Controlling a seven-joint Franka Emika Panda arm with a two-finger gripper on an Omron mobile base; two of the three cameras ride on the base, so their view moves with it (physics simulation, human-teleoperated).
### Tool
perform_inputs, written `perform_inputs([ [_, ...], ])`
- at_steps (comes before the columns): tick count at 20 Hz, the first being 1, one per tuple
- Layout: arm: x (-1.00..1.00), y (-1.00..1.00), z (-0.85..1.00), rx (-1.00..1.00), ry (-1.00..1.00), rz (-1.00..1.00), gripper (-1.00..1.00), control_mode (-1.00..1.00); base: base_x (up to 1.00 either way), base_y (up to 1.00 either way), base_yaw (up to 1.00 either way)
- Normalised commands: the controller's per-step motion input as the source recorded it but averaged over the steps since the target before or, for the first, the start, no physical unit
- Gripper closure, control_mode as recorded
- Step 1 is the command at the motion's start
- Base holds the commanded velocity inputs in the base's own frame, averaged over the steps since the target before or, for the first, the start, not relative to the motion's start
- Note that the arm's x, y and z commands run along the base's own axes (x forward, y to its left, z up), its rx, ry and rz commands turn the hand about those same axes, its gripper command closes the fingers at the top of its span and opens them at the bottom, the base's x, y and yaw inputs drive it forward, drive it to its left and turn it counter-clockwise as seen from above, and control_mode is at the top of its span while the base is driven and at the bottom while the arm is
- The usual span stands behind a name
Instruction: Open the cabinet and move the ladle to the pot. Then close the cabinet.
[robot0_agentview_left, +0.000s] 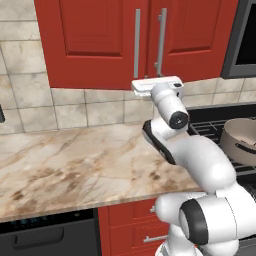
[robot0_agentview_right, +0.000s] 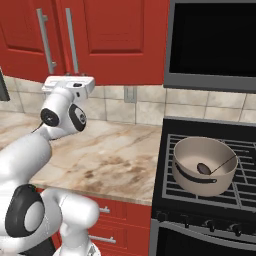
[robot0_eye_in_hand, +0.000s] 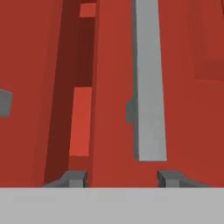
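Note:
The red cabinet hangs over the counter, its two silver bar handles side by side. In the hand view the right door stands a narrow crack off the left one, with a dark gap between them. My gripper is open just below that door's handle, fingertips apart and nothing between them. My hand sits close under the cabinet's bottom edge. On the stove, the grey pot holds the ladle, whose bowl lies on the pot's floor.
A marble counter runs left of the black stove. A dark microwave hangs above the stove. Red drawers sit under the counter, and a wall outlet is on the tiled backsplash.

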Motion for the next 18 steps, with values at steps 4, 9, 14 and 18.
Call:
perform_inputs([
  [4,0.56,0.00,0.01,0.01,0.08,0.12,-1.00,-1.00,0.00,0.00,0.00],
  [9,0.70,0.00,0.05,0.02,0.13,0.10,-1.00,-1.00,0.00,0.00,0.00],
  [14,0.47,0.13,0.09,0.00,0.11,0.02,-1.00,-1.00,0.00,0.00,0.00],
  [18,0.25,0.37,0.07,0.00,0.04,0.00,-1.00,-1.00,0.00,0.00,0.00],
])
